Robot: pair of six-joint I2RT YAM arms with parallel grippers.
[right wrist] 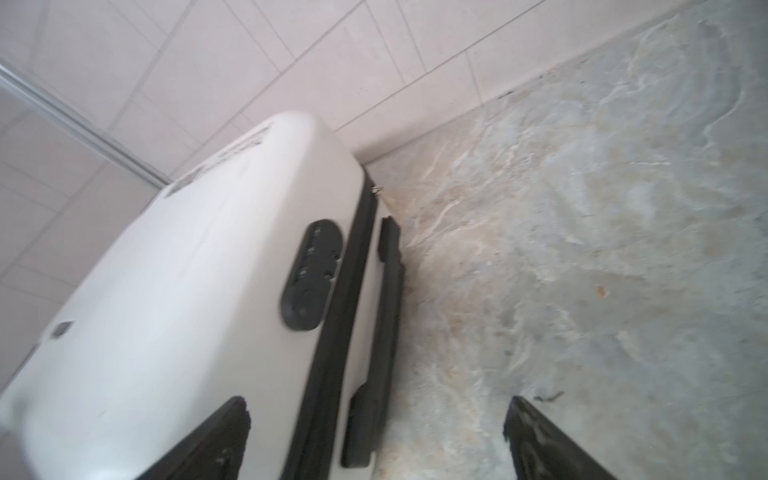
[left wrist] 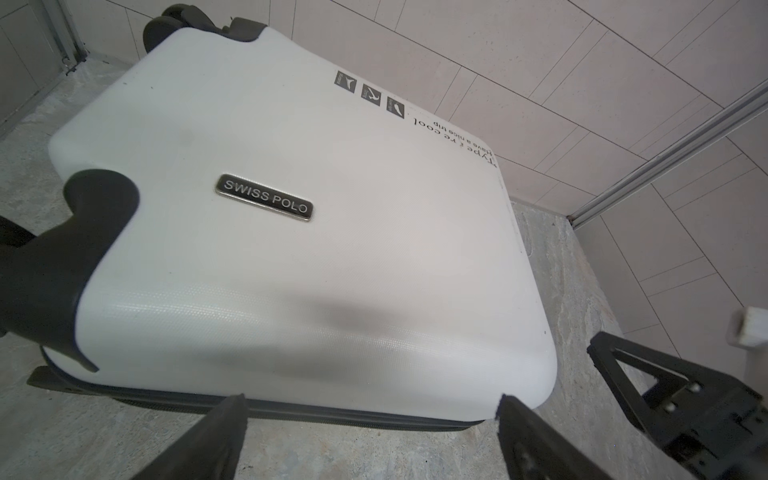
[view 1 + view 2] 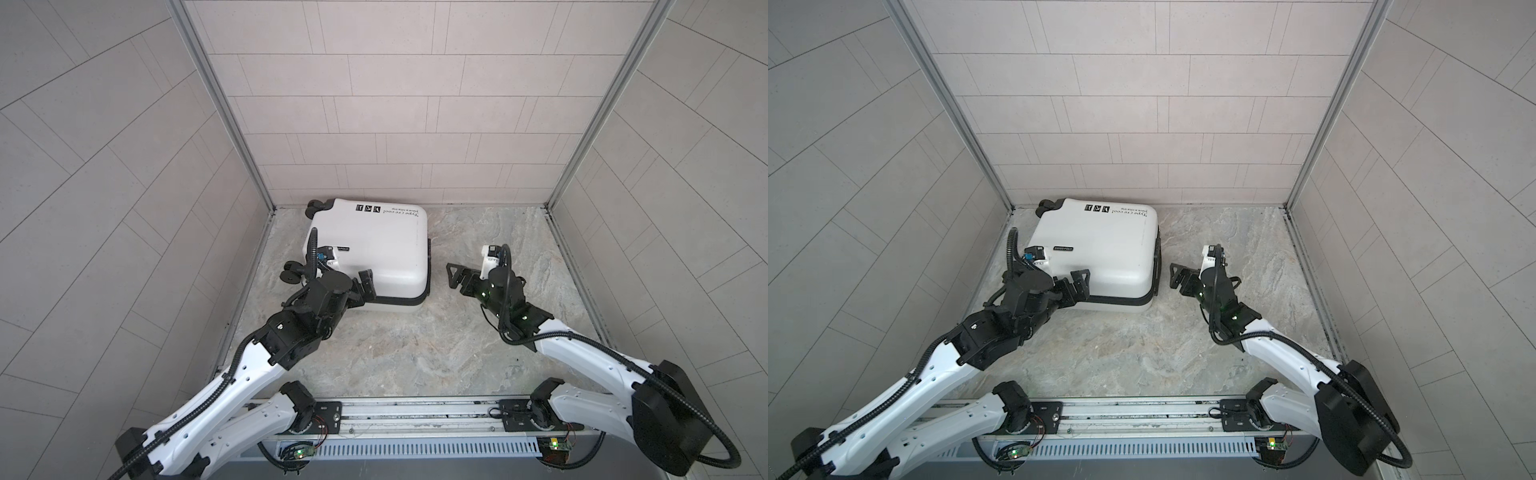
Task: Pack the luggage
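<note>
White luggage (image 3: pixel 370 245) lies between left and right jaws.

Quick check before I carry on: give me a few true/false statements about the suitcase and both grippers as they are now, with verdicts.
1. The suitcase lies flat and closed on the floor. True.
2. The right gripper holds the suitcase. False: its fingers are spread and it is apart from the suitcase, to its right.
3. The left gripper has its fingers spread at the suitcase's near edge. True.
4. The wheels face the right wall. False: in both top views they are on the suitcase's left side.
</note>
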